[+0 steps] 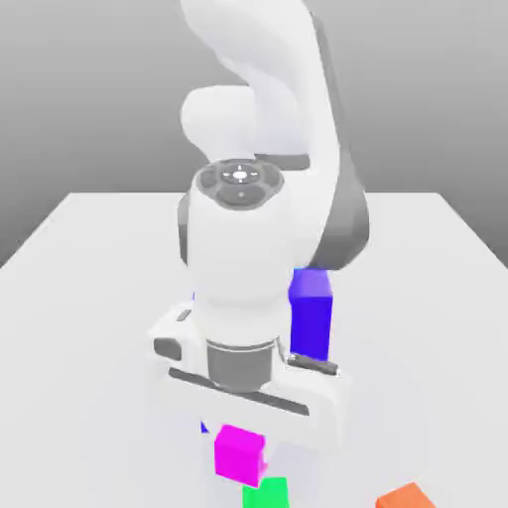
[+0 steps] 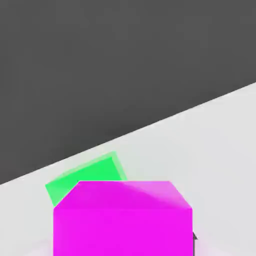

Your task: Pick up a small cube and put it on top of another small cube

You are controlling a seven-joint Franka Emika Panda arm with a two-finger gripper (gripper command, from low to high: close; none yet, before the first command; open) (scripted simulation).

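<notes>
Even, bright, flat rendered light; faint soft shadows on the white table (image 1: 79,258); slight blur throughout.

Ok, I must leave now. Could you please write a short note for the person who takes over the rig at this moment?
Gripper: shut on the magenta cube, carried above the table.
Green cube: on the table, just below and slightly to the exterior view's right of the magenta one.
Done: pick-up.
Left: centre the magenta cube over the green cube, lower it, release, withdraw.
</notes>
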